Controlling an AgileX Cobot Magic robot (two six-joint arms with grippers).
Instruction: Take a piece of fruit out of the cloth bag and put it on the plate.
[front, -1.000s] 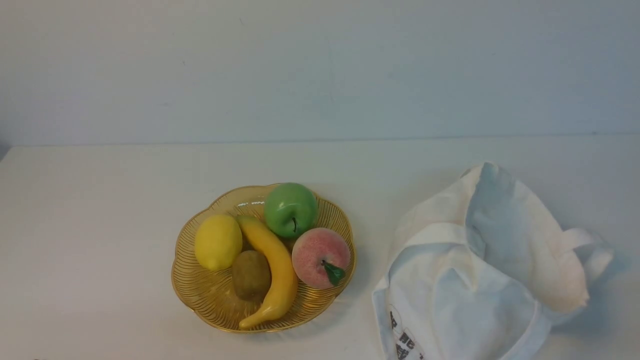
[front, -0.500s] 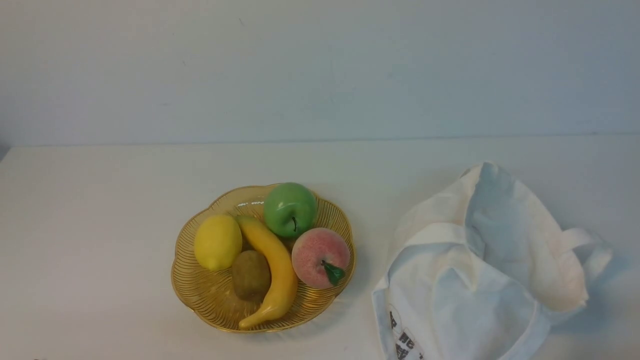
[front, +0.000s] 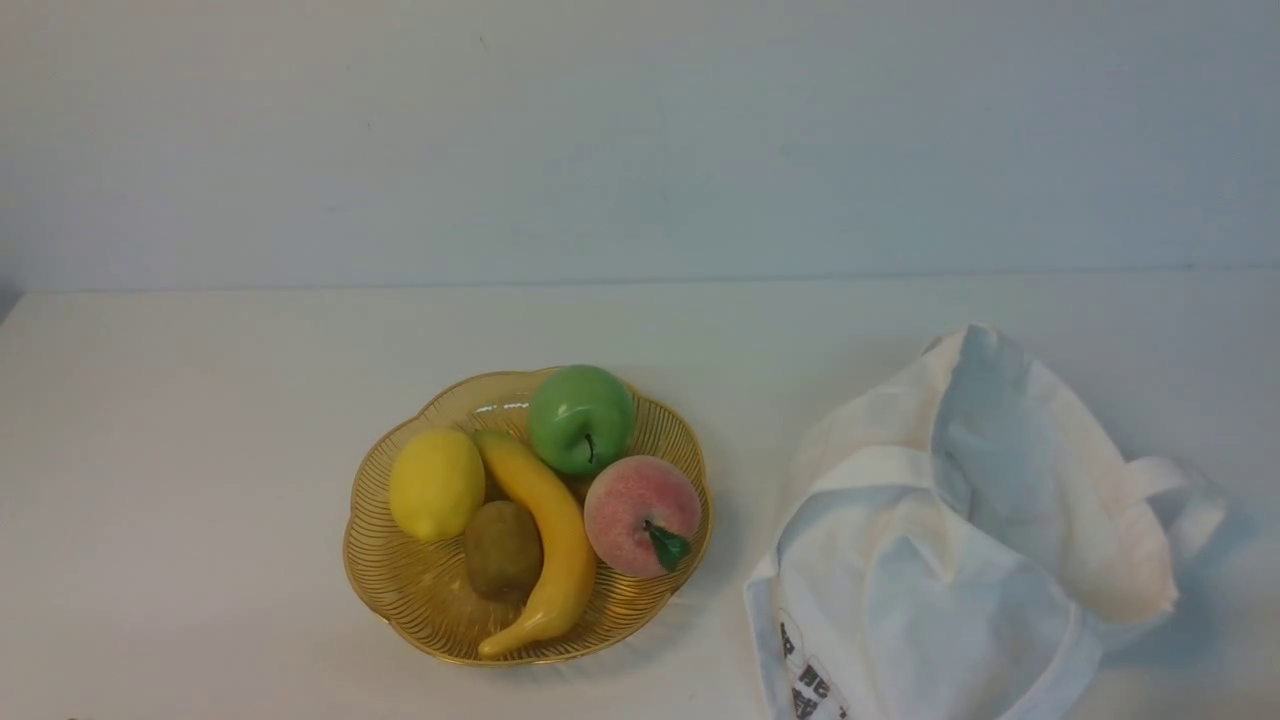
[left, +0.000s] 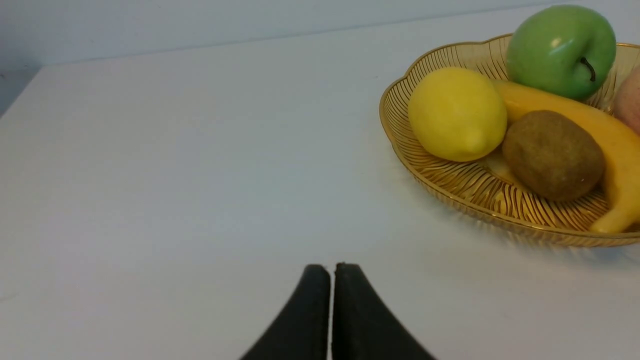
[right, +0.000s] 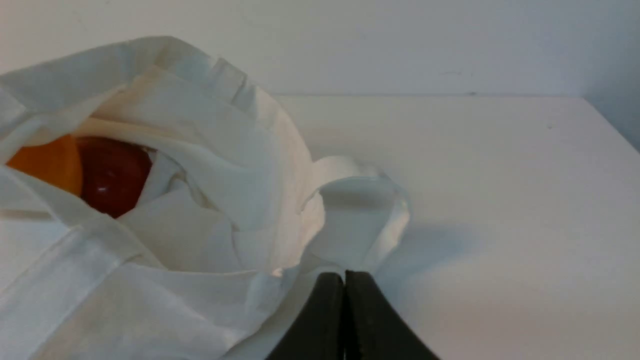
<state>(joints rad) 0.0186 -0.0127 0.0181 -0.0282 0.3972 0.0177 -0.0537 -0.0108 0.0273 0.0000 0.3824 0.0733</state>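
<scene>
The green apple (front: 580, 418) (left: 560, 50) lies at the far side of the amber plate (front: 380, 600) (left: 395, 135), which stands left of the middle of the table. To its right slumps the white cloth bag (front: 960, 560) (right: 200, 150), its mouth open. Inside it, the right wrist view shows a dark red round fruit (right: 112, 172) and an orange one (right: 47, 162). My right gripper (right: 344, 274) is shut and empty, close to the bag's strap handle (right: 370, 215). Over bare table left of the plate, my left gripper (left: 332, 266) is shut with nothing in it. Neither arm shows in the front view.
On the plate also lie a lemon (front: 436, 484), a banana (front: 545, 540), a kiwi (front: 502, 550) and a pink peach (front: 640, 515). A pale wall (front: 640, 140) closes the table's far edge. The table's right edge (right: 612, 125) shows in the right wrist view.
</scene>
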